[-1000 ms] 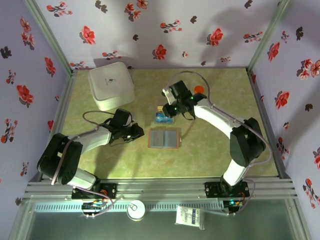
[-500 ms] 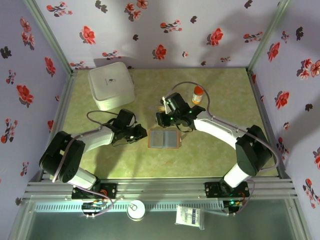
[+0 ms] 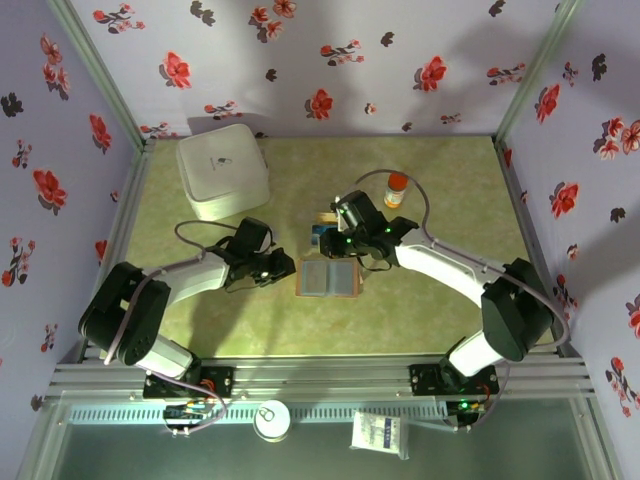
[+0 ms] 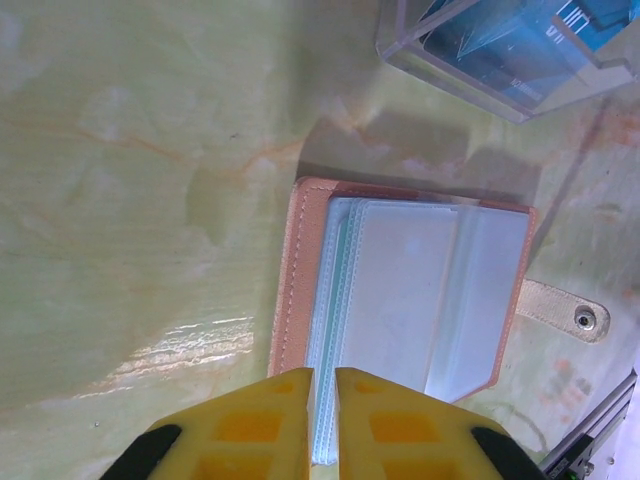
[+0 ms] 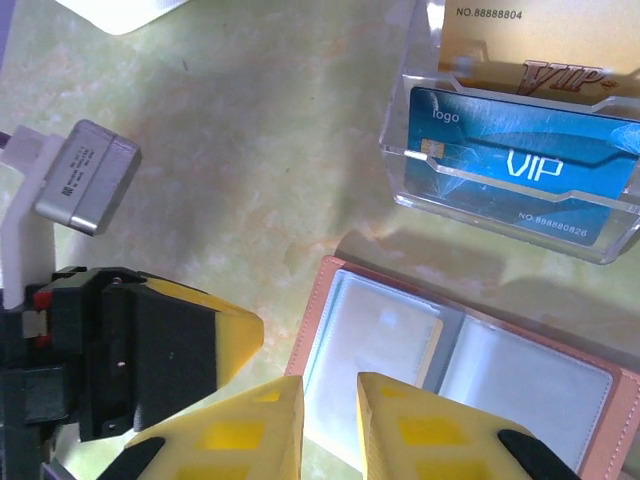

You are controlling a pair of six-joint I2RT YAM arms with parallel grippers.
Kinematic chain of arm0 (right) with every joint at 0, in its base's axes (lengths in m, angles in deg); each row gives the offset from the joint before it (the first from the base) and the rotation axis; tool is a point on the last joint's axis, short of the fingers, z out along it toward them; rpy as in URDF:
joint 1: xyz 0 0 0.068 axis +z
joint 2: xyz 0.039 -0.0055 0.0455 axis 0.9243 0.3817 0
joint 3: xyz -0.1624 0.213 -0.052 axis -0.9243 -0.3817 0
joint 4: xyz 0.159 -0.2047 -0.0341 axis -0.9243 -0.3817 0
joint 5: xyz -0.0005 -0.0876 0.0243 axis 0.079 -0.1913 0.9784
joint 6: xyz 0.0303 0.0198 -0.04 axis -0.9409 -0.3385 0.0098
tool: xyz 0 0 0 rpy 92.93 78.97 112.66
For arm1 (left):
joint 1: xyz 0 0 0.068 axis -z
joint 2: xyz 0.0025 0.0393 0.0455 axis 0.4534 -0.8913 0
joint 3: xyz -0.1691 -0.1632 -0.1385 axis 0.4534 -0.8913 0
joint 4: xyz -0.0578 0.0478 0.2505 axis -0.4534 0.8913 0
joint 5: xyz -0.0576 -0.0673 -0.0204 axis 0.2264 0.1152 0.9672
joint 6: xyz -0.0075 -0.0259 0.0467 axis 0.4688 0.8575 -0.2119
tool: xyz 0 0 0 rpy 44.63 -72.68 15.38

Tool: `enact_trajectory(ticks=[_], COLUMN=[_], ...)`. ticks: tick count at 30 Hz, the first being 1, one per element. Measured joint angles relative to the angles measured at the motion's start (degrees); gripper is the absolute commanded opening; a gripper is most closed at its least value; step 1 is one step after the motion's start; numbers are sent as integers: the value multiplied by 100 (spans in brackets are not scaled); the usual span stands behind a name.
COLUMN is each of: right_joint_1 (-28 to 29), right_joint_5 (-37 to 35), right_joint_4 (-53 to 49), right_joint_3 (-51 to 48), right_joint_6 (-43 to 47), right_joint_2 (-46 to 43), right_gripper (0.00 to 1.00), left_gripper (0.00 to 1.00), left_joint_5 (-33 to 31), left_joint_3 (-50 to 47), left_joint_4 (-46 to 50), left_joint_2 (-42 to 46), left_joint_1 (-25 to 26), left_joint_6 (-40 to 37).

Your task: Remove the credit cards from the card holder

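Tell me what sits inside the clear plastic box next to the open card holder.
The clear box holds a blue VIP card in front and a gold VIP card behind it. The gold card's lower edge is hidden behind the blue one.

A white square container (image 3: 223,170) sits at the far left of the green marbled table (image 3: 440,300). A small orange bottle (image 3: 396,188) stands upright, right of the far middle. A clear plastic box (image 5: 397,140) rests near the centre. Floral walls (image 3: 300,70) enclose the table. A round white disc (image 3: 271,420) and a white packet (image 3: 379,433) lie on the near ledge.
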Motion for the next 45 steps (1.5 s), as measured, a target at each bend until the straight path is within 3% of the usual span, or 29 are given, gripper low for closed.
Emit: enact_trajectory(ticks=[11,24,45], right_joint_1=[0,0,0], right_joint_5=[599,1250,1176], right_joint_4=[227,894,745], right_joint_3=[-343,-525,-481], right_joint_6=[-927,-1598,-1589], right_joint_2=[15,870,1508], right_gripper=[32,30,28], left_gripper=[7,1,0], left_joint_5=[57,177,170], left_joint_3=[44,111,247], left_joint_4=[-164,-258,-33], left_joint_2=[-269,-693,-802], left_joint_1=[76,151,151], left_joint_6=[-2,0,-26])
